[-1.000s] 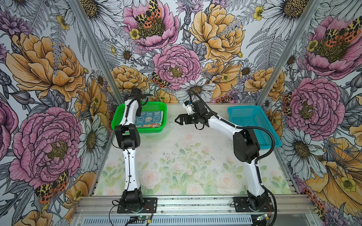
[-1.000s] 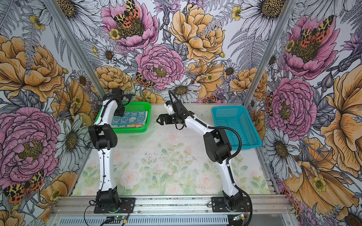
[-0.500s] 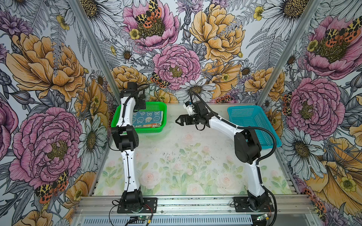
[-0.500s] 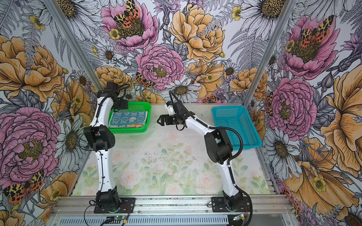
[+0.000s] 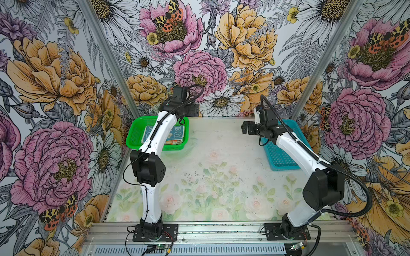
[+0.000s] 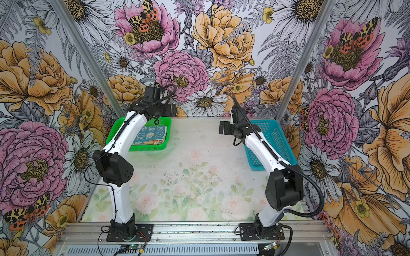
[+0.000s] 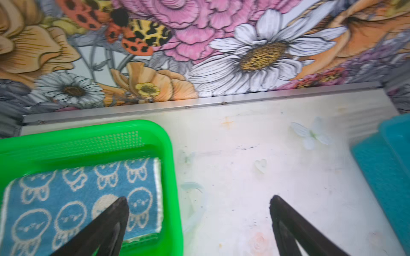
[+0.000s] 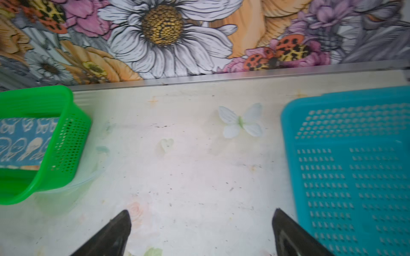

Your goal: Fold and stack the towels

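Towels (image 6: 153, 134): folded stack in green basket (image 6: 150, 147), worktop 10 o'clock | soft, light, limp; I'd pinch a hemmed edge | my left tool (image 7: 198, 199), right tool (image 8: 202, 212): both wide open, empty

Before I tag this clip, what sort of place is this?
Likely a robot test cell: left arm and right arm bolted to an aluminium rail, flower-printed walls boxing the table, towels stacked in a green basket.

Table (image 5: 221, 155): green basket (image 5: 133, 133), blue basket (image 5: 281, 159)
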Controlling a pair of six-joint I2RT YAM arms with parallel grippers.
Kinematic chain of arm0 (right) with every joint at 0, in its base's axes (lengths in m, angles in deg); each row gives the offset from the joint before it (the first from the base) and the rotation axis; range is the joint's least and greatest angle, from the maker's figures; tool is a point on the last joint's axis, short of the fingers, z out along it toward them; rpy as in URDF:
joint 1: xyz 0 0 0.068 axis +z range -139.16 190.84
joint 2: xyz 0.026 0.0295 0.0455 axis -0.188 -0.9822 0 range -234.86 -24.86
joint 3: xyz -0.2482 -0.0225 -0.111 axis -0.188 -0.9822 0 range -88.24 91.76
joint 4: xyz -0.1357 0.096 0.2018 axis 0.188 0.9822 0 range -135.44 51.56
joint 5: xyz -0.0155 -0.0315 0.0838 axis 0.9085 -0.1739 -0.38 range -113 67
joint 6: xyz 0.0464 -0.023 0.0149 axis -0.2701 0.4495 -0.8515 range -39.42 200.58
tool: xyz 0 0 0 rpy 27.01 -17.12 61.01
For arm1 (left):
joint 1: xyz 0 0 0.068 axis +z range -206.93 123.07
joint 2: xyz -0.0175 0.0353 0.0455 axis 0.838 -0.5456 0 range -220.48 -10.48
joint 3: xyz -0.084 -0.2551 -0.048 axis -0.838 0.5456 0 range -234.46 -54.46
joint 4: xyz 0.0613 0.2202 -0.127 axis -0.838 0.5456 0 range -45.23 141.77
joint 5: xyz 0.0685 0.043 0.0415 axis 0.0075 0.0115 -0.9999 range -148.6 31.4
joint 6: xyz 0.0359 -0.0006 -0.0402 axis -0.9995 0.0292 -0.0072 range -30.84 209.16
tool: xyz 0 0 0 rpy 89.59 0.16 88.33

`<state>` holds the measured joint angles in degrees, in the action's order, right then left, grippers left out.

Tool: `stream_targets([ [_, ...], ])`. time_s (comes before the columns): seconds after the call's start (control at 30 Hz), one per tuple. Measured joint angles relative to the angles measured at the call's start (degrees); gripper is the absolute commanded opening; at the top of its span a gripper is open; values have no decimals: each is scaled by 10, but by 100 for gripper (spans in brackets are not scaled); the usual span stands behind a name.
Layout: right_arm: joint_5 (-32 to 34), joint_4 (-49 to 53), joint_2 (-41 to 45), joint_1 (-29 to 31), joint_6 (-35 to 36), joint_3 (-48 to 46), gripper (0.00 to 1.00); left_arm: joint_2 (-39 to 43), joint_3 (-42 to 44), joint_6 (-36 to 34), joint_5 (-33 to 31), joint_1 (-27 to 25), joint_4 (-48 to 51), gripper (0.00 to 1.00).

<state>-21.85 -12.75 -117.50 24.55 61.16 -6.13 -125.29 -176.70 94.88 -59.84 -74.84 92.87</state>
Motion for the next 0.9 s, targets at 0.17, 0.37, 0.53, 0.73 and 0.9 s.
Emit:
stream_targets([
  [0.17, 40, 33, 14, -57, -1, -79, 94, 58, 148, 27, 24, -84, -132, 99],
  [0.37, 53, 59, -9, -72, 3, -131, 70, 77, 264, 68, 54, -163, -244, 99],
  [0.53, 53, 57, -44, -69, 2, -139, 38, 110, 322, 87, 61, -195, -278, 99],
  [0.73, 57, 51, -46, -32, -10, -140, 14, 183, 380, 94, 60, -194, -306, 99],
  [0.9, 87, 66, -47, 41, -43, -119, 1, 234, 429, 96, 52, -192, -318, 99],
])
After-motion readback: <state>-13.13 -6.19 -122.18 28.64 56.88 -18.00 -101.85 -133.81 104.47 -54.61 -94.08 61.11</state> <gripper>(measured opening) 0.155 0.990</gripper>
